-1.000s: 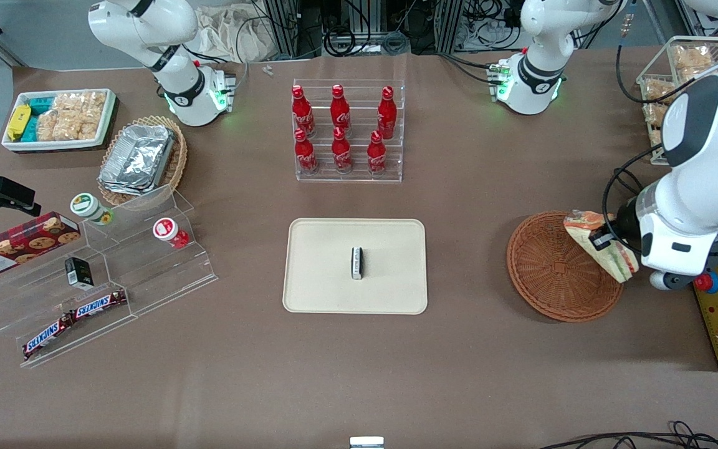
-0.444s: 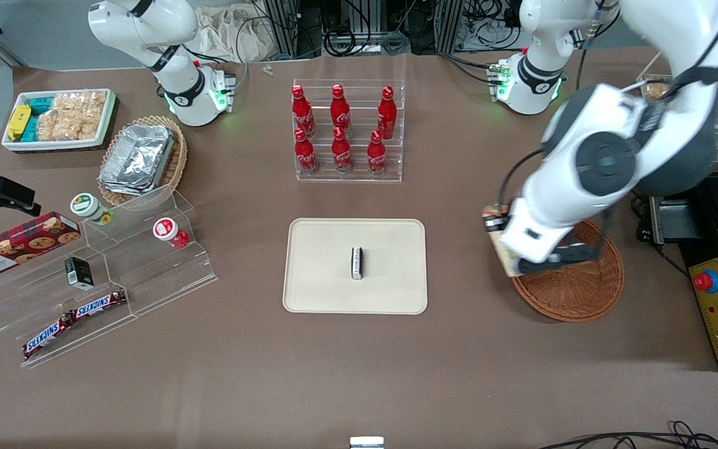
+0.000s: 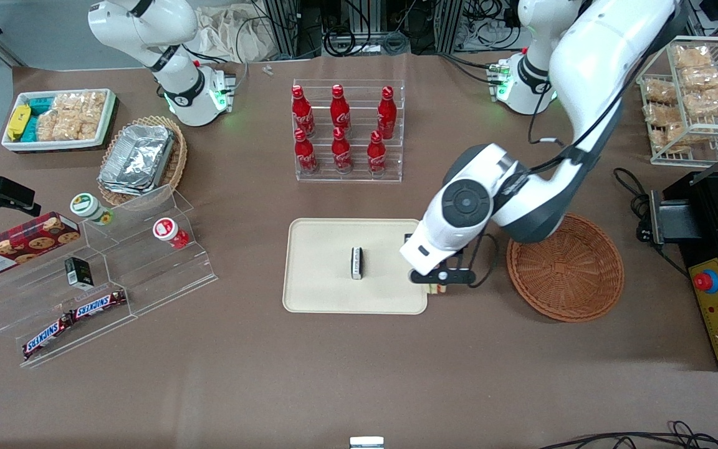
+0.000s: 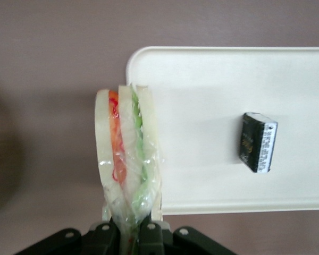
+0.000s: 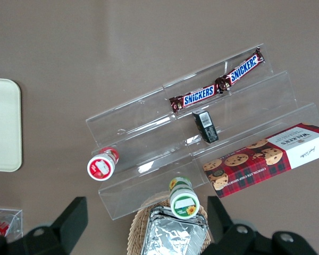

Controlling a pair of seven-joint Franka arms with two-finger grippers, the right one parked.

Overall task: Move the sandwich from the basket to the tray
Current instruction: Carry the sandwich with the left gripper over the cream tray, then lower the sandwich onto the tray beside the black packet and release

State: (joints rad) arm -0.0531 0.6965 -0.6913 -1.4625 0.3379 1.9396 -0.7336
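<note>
You can read "SNICKERS" on the two bars (image 5: 217,84) on the clear stepped stand (image 5: 239,127); on that stand's back tier, the red tartan cookie box (image 5: 271,158) reads "WALKERS". The block on the tray has print too small to read.

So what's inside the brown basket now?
Nothing that shows: the basket looks bare, though the arm covers part of its rim. The sandwich is clamped in the end effector over the tray's edge.

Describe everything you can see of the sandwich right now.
The sandwich is a wedge in clear crinkled wrap: pale bread slices with an orange-red layer and a green layer between them. The gripper is shut on its narrow end, holding it on edge in the air, layers facing the wrist camera. It hangs over the tray at the rim of the end nearest the basket, touching nothing else. In the front view the arm hides nearly all of it.
</note>
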